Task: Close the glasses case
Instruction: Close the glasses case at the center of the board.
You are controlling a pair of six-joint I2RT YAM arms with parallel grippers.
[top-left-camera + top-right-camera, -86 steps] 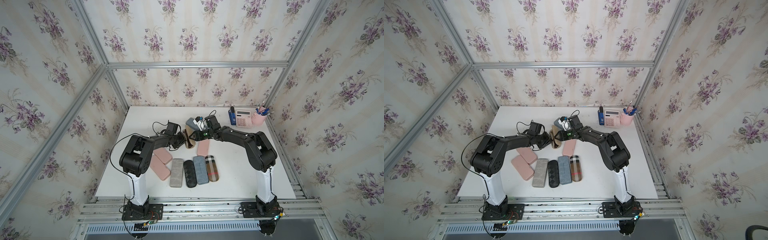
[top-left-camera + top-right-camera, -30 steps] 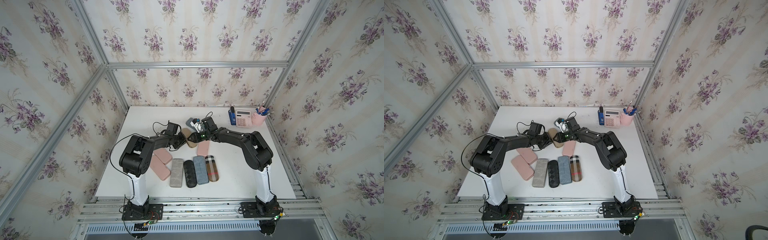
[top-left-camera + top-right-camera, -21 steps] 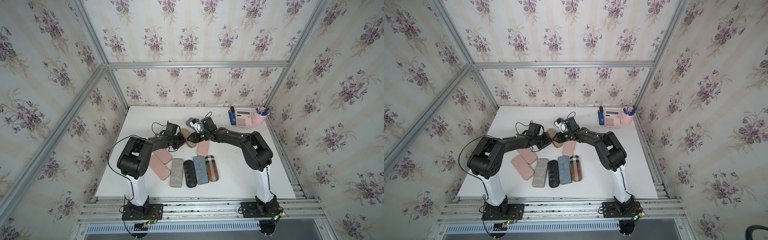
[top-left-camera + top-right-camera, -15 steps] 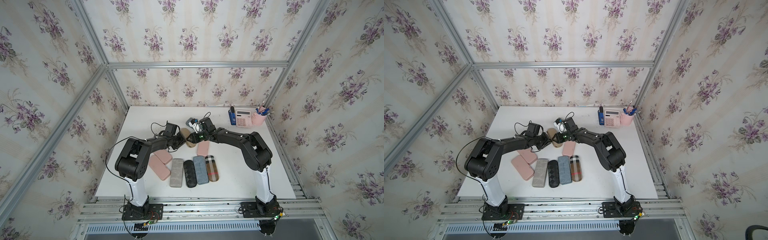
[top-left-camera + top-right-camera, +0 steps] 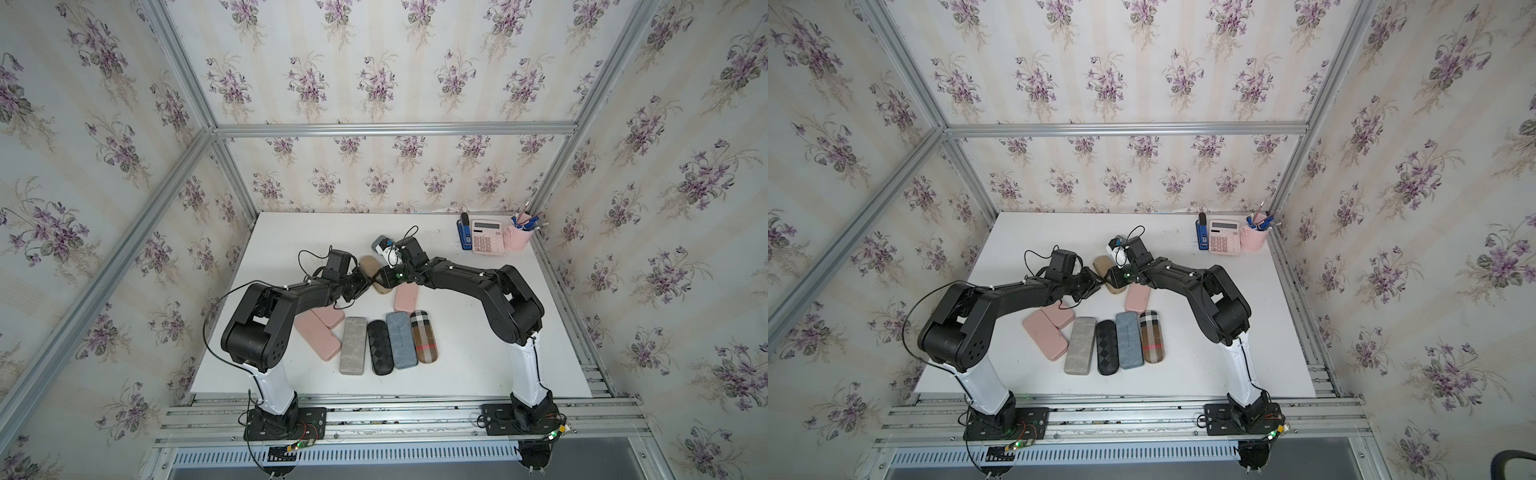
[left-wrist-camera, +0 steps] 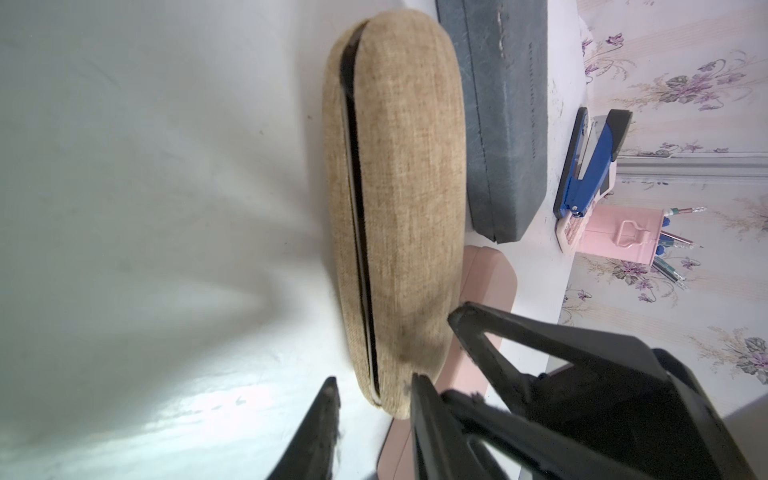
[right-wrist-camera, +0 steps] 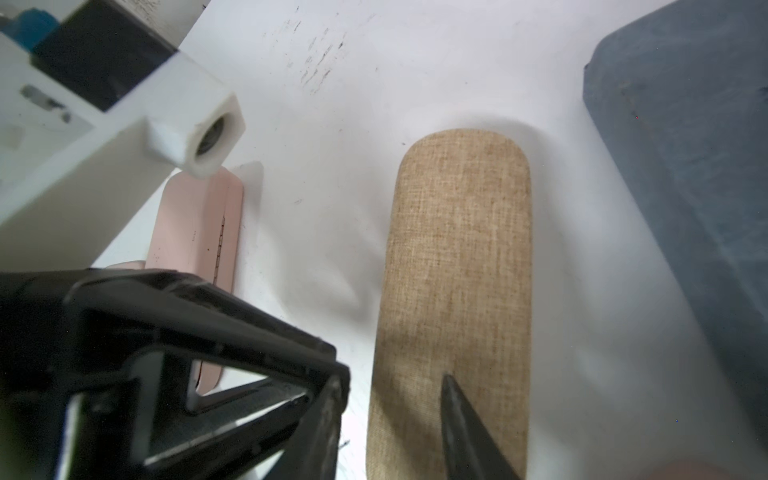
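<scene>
Top views both show the left gripper (image 5: 362, 285) reaching from the left of the frame across the white bench (image 5: 291, 232) to the tan fabric glasses case (image 5: 369, 265) at mid-frame, apparently to steady its near end. In the left wrist view its fingers (image 6: 328, 411) stand parted around that end. Bare bench shows between one finger and the fabric, so they grip nothing. A thin dark slit runs along the case's seam, so the lid looks down but perhaps not snapped. Just right of the case sits the right gripper (image 5: 383, 281). In the right wrist view its fingers (image 7: 461, 415) are apart too, one tip lying on the lid, likely to press it shut, the other beside the case. A row of closed cases (image 5: 380, 347) fills lower centre. At upper right stand a blue stapler (image 5: 464, 232), pink calculator (image 5: 486, 242) and pen cup (image 5: 517, 240). A stamped line on the neighbouring blue-grey case (image 6: 498, 104) is too small to read, and no brand is legible.
</scene>
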